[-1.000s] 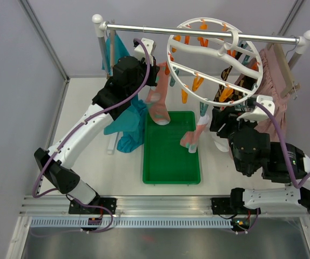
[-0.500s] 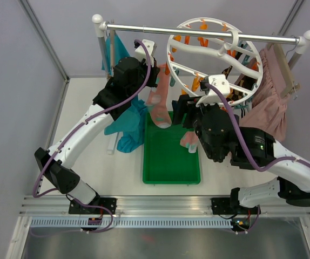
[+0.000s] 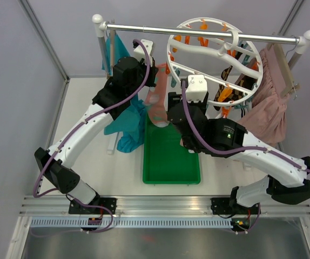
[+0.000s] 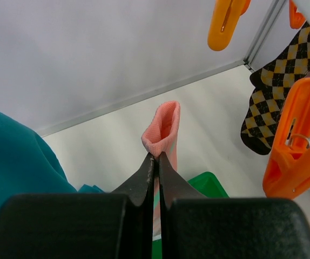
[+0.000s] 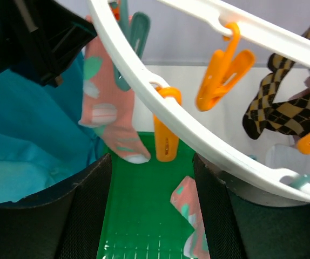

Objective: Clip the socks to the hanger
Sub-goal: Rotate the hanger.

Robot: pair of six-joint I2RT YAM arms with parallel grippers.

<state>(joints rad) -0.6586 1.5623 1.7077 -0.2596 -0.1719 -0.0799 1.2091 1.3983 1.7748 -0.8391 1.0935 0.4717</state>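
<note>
Now: left hand (image 4: pixel 155 157) pinched shut on the cuff of pink sock (image 4: pixel 163 125); sock's long axis hangs vertical, toe over green tray (image 5: pixel 144 226). Right hand (image 5: pixel 151 178) wide, empty, just under hanger (image 5: pixel 139 75) rim, orange clip (image 5: pixel 166 132) straight ahead. Sock lies to its left. Right hand nearer the clip.

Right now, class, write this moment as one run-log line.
left claw: shut on pink sock, cuff up | right claw: open, under rim of hanger, near orange clip | pink sock: not yet clipped
</note>
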